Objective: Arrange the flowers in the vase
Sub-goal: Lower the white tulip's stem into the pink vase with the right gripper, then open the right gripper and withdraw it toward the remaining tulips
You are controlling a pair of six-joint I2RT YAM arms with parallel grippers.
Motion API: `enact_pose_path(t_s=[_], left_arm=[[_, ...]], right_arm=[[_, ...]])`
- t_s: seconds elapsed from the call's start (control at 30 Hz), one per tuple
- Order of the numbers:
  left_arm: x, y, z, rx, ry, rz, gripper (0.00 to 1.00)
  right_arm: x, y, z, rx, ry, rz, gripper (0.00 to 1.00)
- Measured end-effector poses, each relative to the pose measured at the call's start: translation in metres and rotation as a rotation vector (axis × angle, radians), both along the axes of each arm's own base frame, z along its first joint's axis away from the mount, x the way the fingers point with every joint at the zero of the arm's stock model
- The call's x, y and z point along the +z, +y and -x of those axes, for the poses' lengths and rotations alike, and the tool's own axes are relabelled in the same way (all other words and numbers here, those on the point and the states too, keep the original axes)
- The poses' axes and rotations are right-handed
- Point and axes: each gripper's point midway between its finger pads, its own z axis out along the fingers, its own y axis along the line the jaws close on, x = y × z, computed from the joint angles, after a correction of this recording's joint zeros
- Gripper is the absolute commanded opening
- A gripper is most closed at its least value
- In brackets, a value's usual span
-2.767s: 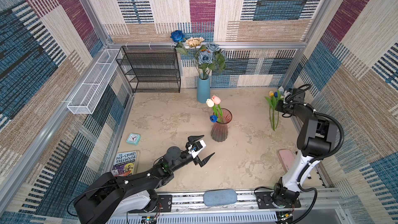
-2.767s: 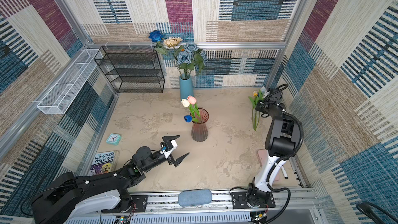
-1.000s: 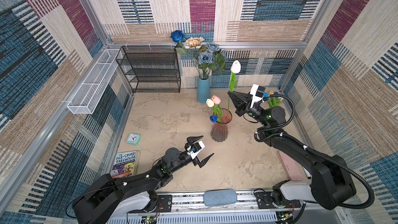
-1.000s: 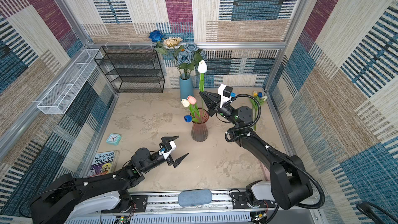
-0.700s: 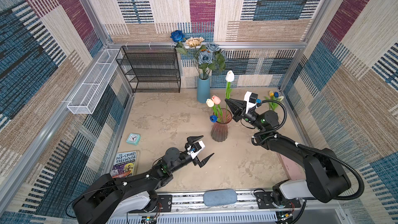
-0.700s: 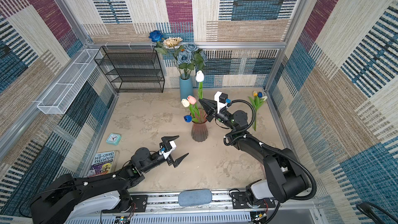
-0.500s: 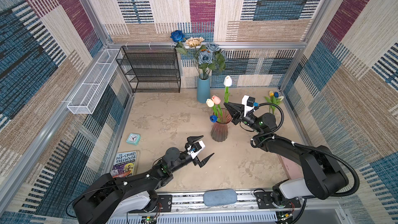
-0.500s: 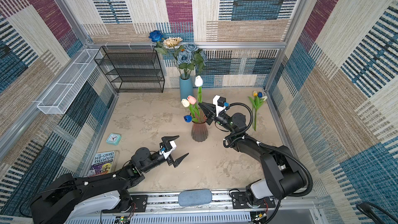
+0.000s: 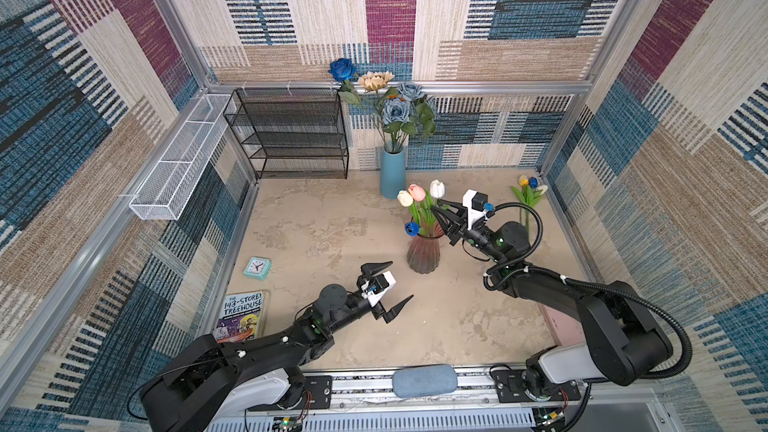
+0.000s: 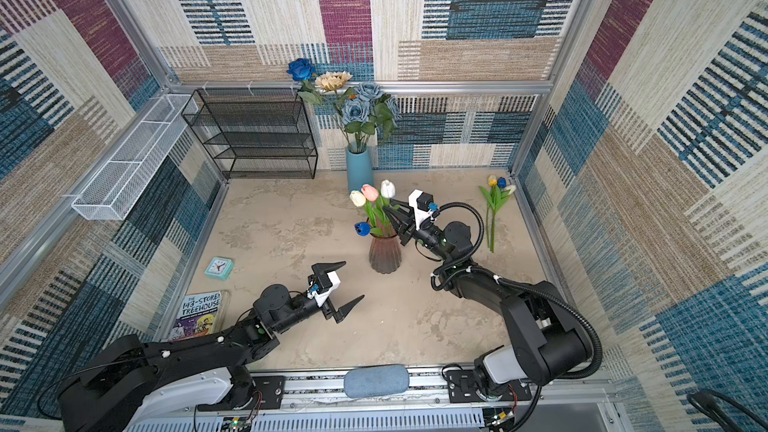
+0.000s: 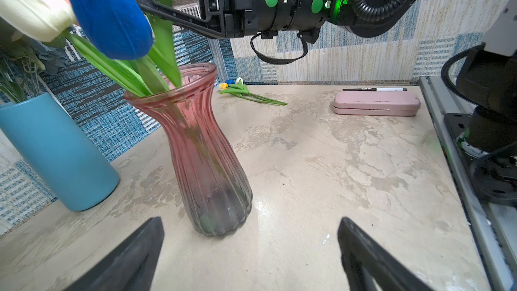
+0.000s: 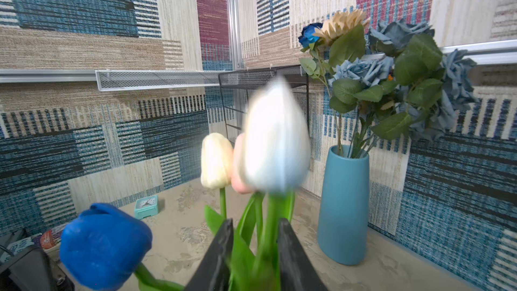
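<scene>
The right fingers (image 12: 221,250) stand slightly parted on either side of the green stem of the white tulip (image 12: 275,141). A gap shows between them, so the stem is released rather than pinched. The blurred bloom rises just past their tips. Directly below them is the mouth of the pink glass vase (image 11: 201,146), where the stem runs in beside a cream tulip (image 12: 216,160), a pink tulip (image 9: 417,192) and a blue tulip (image 12: 106,244). The left fingers (image 11: 134,261) are spread wide and empty, well above the counter (image 11: 321,163), pointing at the vase's foot but apart from it. The loose tulips (image 9: 528,197) lie on the counter well behind the right fingers, by the wall.
</scene>
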Motion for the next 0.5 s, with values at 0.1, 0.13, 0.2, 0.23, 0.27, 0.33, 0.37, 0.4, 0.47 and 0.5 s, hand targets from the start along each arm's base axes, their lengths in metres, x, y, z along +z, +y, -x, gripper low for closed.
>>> enact_pose_path(t_s=[0.1,0.13,0.2,0.23,0.27,0.33,0.37,0.4,0.47,0.5], left_arm=[[0.000,0.000,0.000,0.000,0.000,0.000,1.00],[0.000,0.000,0.000,0.000,0.000,0.000,1.00],[0.000,0.000,0.000,0.000,0.000,0.000,1.00],[0.000,0.000,0.000,0.000,0.001,-0.001,1.00],[0.000,0.000,0.000,0.000,0.001,-0.001,1.00],[0.000,0.000,0.000,0.000,0.000,-0.001,1.00],[0.000,0.000,0.000,0.000,0.000,-0.001,1.00],[0.000,0.000,0.000,0.000,0.000,-0.001,1.00],[0.000,0.000,0.000,0.000,0.000,-0.001,1.00],[0.000,0.000,0.000,0.000,0.000,-0.001,1.00]], right_arm=[[-0.003,-0.001,-0.003,-0.021,0.008,0.018,0.51],[-0.003,-0.002,-0.005,-0.032,0.009,0.023,0.55],[-0.004,-0.003,-0.006,-0.044,0.010,0.032,0.62],[-0.004,-0.004,-0.006,-0.049,0.010,0.034,0.65],[-0.003,-0.006,-0.005,-0.055,0.007,0.035,0.68],[0.000,-0.009,-0.003,-0.068,0.000,0.032,0.73],[0.002,-0.011,-0.002,-0.077,-0.006,0.031,0.75],[0.005,-0.012,-0.001,-0.086,-0.010,0.027,0.76],[0.014,-0.017,0.001,-0.105,-0.020,0.016,0.77],[0.019,-0.019,0.003,-0.117,-0.028,0.009,0.76]])
